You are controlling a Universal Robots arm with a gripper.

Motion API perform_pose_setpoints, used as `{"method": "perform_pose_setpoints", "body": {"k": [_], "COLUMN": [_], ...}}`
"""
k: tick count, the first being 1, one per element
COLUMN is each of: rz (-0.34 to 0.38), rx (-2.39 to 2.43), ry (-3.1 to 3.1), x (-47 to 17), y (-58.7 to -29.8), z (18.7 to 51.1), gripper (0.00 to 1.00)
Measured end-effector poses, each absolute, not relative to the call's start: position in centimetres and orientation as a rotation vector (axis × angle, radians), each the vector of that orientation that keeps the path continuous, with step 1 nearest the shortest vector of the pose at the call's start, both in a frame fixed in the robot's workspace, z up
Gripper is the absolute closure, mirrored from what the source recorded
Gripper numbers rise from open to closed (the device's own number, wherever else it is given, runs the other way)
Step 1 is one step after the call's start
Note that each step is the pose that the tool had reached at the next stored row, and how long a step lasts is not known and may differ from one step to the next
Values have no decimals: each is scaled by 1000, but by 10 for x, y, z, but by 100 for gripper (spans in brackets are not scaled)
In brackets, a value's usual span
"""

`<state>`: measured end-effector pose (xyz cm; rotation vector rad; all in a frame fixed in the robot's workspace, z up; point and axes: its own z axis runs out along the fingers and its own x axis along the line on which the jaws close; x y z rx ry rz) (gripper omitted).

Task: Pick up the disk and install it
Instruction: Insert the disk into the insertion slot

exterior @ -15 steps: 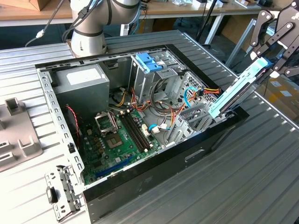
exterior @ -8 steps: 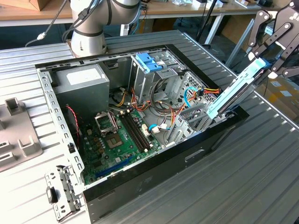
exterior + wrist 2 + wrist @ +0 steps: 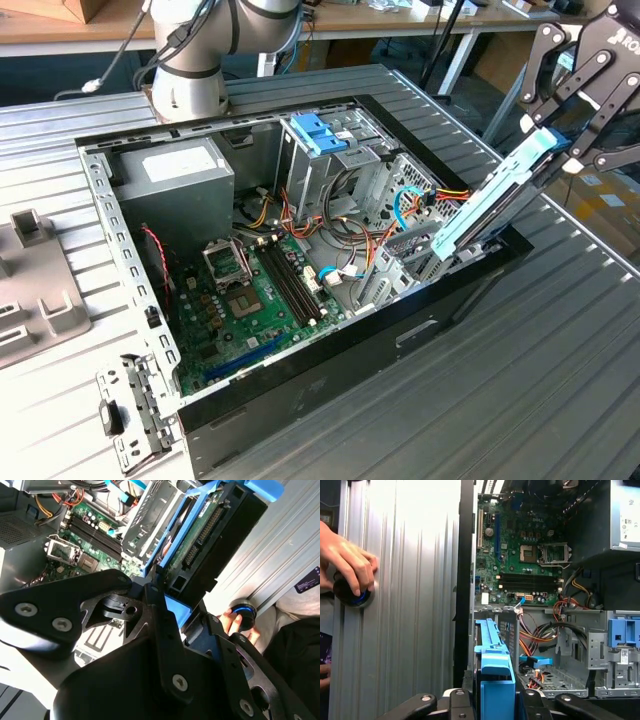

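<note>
claw [image 3: 566, 150] was closed on the upper end of the disk [image 3: 490, 200], at the exterior view's right, above the right corner of the open computer case [image 3: 300, 400] on the slatted counter [image 3: 520, 400]. disk tilted, long axis running straight out from the claw and down into the case. lower end was among the metal brackets [image 3: 395, 275] at that corner; contact unclear, not seated flat. first wrist view: disk pointed away from the claw toward the motherboard [image 3: 520, 575]. a person's hand [image 3: 347, 562] was on a dark knob [image 3: 352, 597] at the counter edge, well apart from the disk.
</note>
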<state>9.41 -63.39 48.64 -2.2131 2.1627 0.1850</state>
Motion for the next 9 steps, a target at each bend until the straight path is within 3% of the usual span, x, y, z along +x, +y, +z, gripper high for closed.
{"method": "perform_pose_setpoints", "body": {"k": [9], "rz": [185], "rx": [-2213], "ry": [2163], "x": [85], "y": [-623], "z": [484], "gripper": [63]}}
